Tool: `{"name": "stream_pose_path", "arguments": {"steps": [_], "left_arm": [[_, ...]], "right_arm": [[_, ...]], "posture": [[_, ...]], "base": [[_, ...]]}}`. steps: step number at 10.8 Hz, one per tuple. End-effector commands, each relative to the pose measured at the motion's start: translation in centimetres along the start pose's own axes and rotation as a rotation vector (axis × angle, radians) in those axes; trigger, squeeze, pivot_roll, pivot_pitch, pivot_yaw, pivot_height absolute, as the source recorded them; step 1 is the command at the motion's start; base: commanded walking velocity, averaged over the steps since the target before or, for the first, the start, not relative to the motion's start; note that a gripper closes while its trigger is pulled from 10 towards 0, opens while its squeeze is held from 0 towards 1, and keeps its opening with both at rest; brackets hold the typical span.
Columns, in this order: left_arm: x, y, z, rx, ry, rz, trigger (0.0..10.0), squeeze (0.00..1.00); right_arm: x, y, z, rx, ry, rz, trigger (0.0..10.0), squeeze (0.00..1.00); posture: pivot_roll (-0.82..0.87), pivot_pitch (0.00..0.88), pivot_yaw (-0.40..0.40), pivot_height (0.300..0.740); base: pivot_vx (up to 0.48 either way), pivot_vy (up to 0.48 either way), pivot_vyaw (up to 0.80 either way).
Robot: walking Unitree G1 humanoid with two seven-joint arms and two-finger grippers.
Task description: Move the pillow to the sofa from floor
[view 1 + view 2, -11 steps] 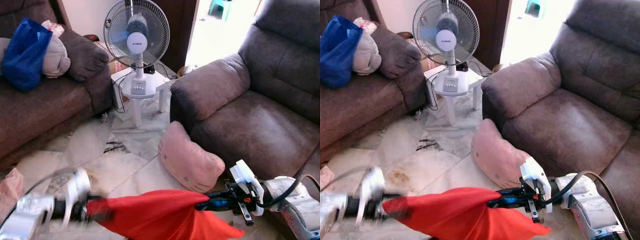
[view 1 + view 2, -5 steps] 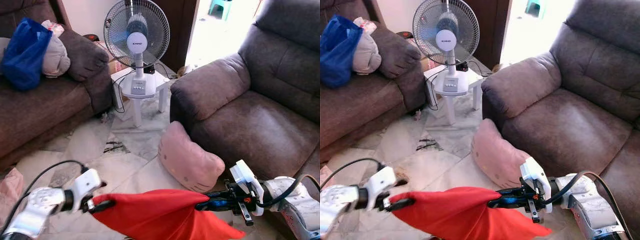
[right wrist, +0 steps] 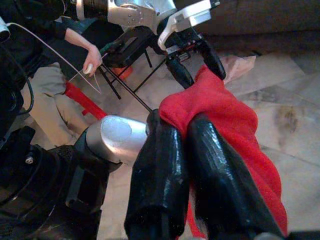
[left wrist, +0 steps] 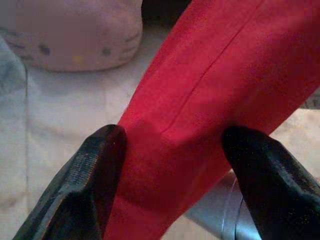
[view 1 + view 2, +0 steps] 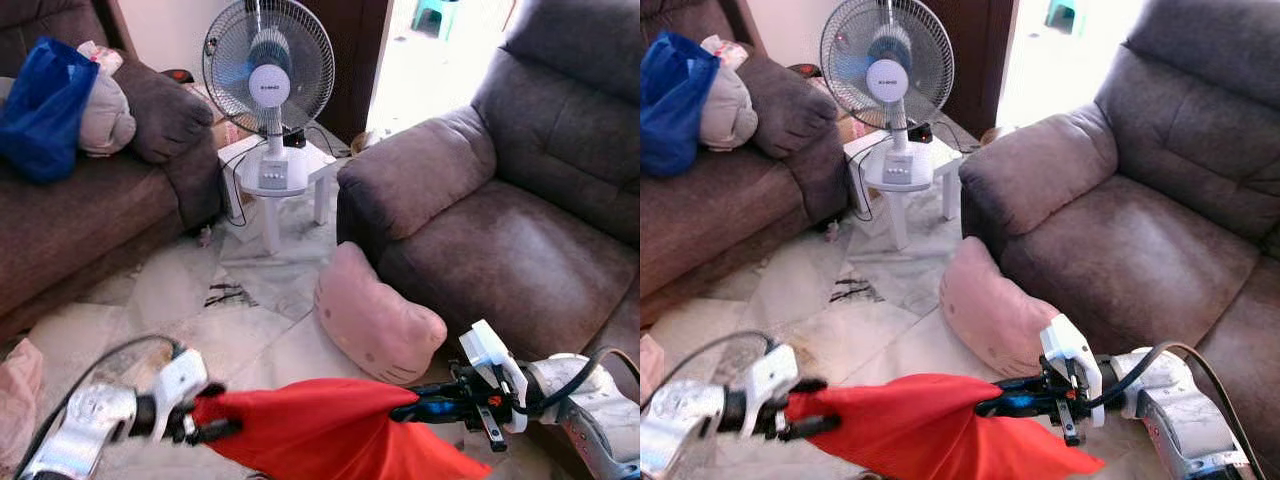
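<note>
A pink cat-face pillow (image 5: 375, 320) lies on the tiled floor, leaning against the front of the brown sofa (image 5: 520, 250) on the right. In front of it, low in the head views, a red cloth (image 5: 320, 430) hangs stretched between both grippers. My left gripper (image 5: 215, 425) is open around its left end; in the left wrist view the red cloth (image 4: 200, 100) fills the gap between the two fingers (image 4: 85, 175). My right gripper (image 5: 402, 410) is shut on the cloth's right end, with its fingers (image 3: 165, 165) pinched together on the fabric.
A standing fan (image 5: 268, 70) sits on a white stool (image 5: 275, 180) between the two sofas, with cables beneath it. The left sofa (image 5: 90, 220) carries a blue bag (image 5: 40, 110) and a bundle. A person's hand (image 3: 92, 52) appears behind me in the right wrist view.
My left gripper, blurred a second ago, rose onto the cloth's left corner and has now dropped a little lower and to the right. The right gripper has stayed put. The camera shifted slightly.
</note>
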State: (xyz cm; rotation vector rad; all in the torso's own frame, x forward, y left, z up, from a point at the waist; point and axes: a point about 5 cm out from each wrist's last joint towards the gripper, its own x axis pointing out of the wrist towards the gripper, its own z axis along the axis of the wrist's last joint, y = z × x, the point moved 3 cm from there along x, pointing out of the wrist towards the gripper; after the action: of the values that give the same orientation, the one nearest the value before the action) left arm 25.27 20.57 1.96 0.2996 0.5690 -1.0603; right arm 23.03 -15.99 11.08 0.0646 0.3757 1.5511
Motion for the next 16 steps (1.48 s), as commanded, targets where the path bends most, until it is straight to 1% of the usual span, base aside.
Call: {"name": "stream_pose_path", "arguments": {"steps": [1,2,4,5,6,7,9,12,16], "left_arm": [[0.0,0.3,-0.4,0.004,0.016,0.011,10.0,0.0],[-0.1,0.5,-0.5,-0.005,0.022,0.021,10.0,0.0],[0.0,1.2,-1.3,0.02,0.075,0.09,10.0,0.0],[0.4,1.0,-1.6,-0.005,0.067,0.082,10.0,0.0],[0.7,0.3,-1.9,-0.022,0.065,0.045,3.8,0.0],[0.8,0.2,-2.0,-0.026,0.063,0.038,0.0,0.0],[0.7,0.2,-1.8,-0.037,0.039,0.043,0.0,0.0],[1.1,0.0,-1.6,-0.041,0.04,0.022,0.0,0.0],[1.0,-0.3,-1.5,-0.046,0.032,0.0,0.0,0.0]], "right_arm": [[-0.4,0.7,2.2,-0.087,-0.06,0.032,10.0,0.0],[-0.7,1.0,2.3,-0.085,-0.059,0.04,10.0,0.0],[-0.9,1.2,2.9,-0.089,-0.078,0.055,10.0,0.0],[-1.0,1.1,3.1,-0.092,-0.083,0.049,10.0,0.0],[-1.0,1.1,3.2,-0.093,-0.083,0.043,10.0,0.0],[-1.0,1.1,3.2,-0.093,-0.084,0.04,10.0,0.0],[-1.0,1.0,3.2,-0.091,-0.085,0.036,10.0,0.0],[-0.9,1.0,3.1,-0.091,-0.085,0.03,10.0,0.0],[-0.6,0.9,2.9,-0.084,-0.093,0.026,10.0,0.0]], "posture": [[-0.04,0.128,-0.055,0.74],[-0.04,0.131,-0.058,0.74],[-0.05,0.132,-0.06,0.74],[-0.05,0.131,-0.062,0.74],[-0.05,0.132,-0.064,0.74],[-0.05,0.133,-0.063,0.74],[-0.05,0.132,-0.063,0.74],[-0.05,0.13,-0.059,0.74],[-0.04,0.133,-0.052,0.74]], "base": [[0.0,0.0,0.0],[0.0,0.0,0.0],[0.0,0.0,0.0],[0.0,0.0,0.0],[0.0,0.0,0.0],[0.0,0.0,0.0],[0.0,0.0,0.0],[0.0,0.0,0.0],[0.0,0.0,0.0]]}}
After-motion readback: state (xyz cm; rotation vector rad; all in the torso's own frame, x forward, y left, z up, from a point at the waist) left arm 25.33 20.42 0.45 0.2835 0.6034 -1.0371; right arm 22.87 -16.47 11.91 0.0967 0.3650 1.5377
